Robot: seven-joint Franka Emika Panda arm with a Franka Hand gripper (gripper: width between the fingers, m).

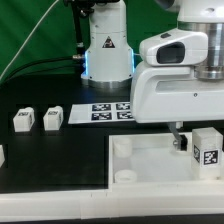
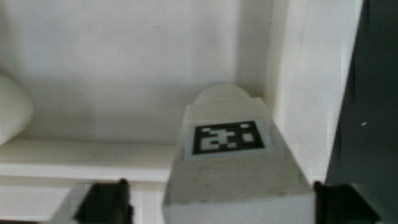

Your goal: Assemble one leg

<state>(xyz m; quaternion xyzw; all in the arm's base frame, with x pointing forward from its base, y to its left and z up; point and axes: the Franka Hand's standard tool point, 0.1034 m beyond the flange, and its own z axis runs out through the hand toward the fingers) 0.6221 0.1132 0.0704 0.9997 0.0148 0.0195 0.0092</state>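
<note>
A leg (image 1: 207, 148), a small white block with a black-and-white tag, stands at the right front corner of the large white tray-like piece (image 1: 140, 170). My gripper (image 1: 190, 147) hangs over it. In the wrist view the leg (image 2: 226, 137) lies between my gripper's (image 2: 224, 205) two dark fingers (image 2: 111, 202). One finger is close against the leg's side; the other stands a small gap away. The jaws are open around the leg. Whether the leg sits in a corner socket is hidden.
Two more legs (image 1: 24, 120) (image 1: 53, 117) stand on the black table at the exterior view's left, and another shows at the left edge (image 1: 2, 155). The marker board (image 1: 105, 110) lies to the right of them. The robot base (image 1: 107, 50) stands at the back.
</note>
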